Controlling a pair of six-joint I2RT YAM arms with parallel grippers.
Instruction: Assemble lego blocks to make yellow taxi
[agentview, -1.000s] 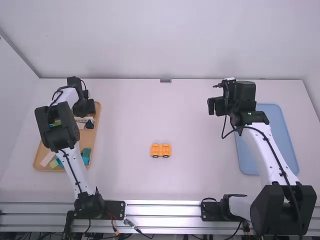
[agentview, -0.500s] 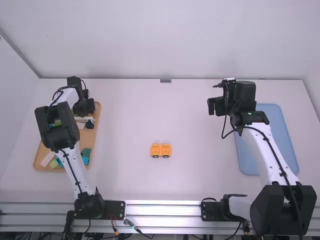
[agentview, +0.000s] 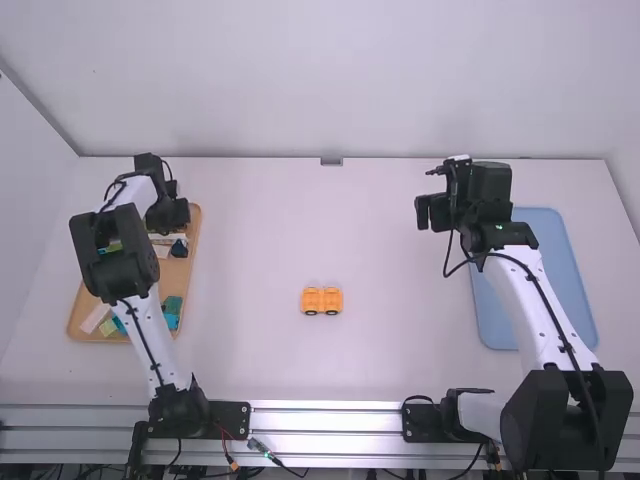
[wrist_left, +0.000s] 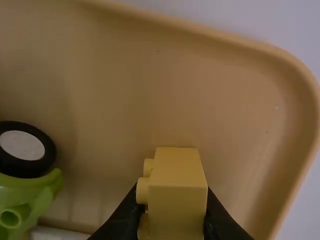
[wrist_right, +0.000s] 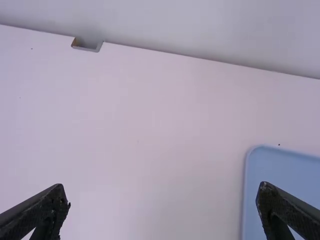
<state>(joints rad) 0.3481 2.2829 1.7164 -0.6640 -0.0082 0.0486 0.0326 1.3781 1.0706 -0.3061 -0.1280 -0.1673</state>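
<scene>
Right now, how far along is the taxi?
Early, it seems. Done: an orange base with wheels on the table. In hand: a yellow block, the left jaws closed on it over the brown tray. Left: probably fitting that block on, since it's apart from the base.

White table (agentview: 400, 350): bright, evenly lit in the high view, under diffuse light whose direction cannot be told.
Metal rail (agentview: 330, 420): pale glare along its ridges.
Back wall (agentview: 330, 80): softly lit, slightly greyer than the tabletop.
Tan tray (wrist_left: 210, 29): dimmer in the left wrist view, with soft shading beside the black wheel (wrist_left: 47, 150), its edges slightly blurred.
Blue tray (agentview: 540, 300): flat, even light.
</scene>
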